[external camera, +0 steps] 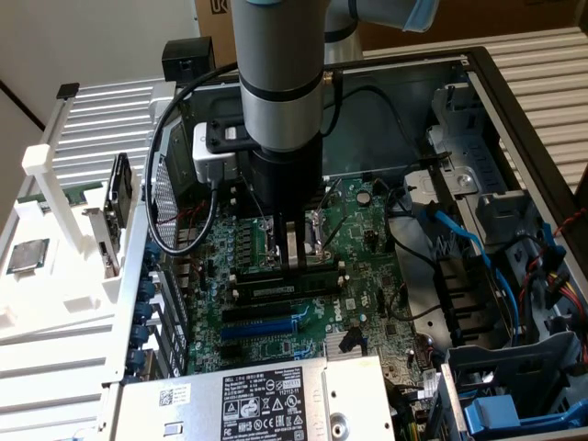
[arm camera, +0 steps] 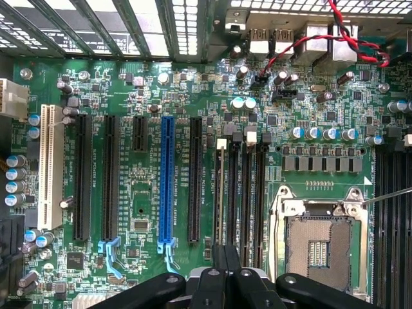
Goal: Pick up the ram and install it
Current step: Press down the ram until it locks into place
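Note:
The ram (external camera: 260, 270) stands on edge in one of the long black memory slots of the green motherboard (external camera: 367, 294), beside the processor socket. From the wrist view it shows as a thin edge-on strip (arm camera: 221, 193) in the outermost slot. My gripper (external camera: 294, 255) comes straight down from the arm, and its two fingers are pressed together with the tips at the ram's top edge near its middle. In the wrist view the shut gripper (arm camera: 226, 259) reaches over the end of that same slot. Whether the tips touch the ram I cannot tell.
The open socket (arm camera: 318, 241) lies next to the memory slots, and a blue expansion slot (arm camera: 168, 180) sits among black ones. The case holds a labelled power supply (external camera: 248, 400), blue cables (external camera: 459, 230) and drive bays. A white rack (external camera: 55, 193) with a silver processor chip (external camera: 28, 255) stands at the exterior view's left.

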`<state>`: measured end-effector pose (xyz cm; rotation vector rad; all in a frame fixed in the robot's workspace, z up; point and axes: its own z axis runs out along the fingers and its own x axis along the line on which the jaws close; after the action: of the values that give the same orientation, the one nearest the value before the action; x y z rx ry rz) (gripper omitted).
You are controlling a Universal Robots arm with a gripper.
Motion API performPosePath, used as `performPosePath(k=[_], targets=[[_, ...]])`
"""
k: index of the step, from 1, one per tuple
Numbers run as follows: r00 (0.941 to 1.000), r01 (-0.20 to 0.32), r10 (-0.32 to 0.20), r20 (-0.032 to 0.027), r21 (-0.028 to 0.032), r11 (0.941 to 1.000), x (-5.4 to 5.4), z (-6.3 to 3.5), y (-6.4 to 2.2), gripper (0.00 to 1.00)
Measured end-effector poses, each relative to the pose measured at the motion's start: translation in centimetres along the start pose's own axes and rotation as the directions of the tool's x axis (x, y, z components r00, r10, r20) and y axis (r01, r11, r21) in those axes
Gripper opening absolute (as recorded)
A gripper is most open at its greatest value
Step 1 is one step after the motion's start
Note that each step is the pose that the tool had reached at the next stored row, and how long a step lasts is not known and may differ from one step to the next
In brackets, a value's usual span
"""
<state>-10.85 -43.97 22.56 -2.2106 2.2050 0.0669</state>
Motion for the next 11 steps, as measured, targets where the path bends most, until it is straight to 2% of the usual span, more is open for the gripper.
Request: performPosePath(k=[8,9,10,11], targets=[[1.0,0.0,0.0,0.0016,0.0008,1.0,0.0,-0.18,0.0,0.1],[1.0,0.0,0.0,0.003,0.0024,1.0,-0.1,-0.38,-0.03,0.1],[1.0,0.0,0.0,0.0002,0.0001,1.0,0.0,-1.06,0.01,0.1],[1.0,0.0,0.0,0.0005,0.0003,1.0,-0.1,-1.5,0.02,0.1]])
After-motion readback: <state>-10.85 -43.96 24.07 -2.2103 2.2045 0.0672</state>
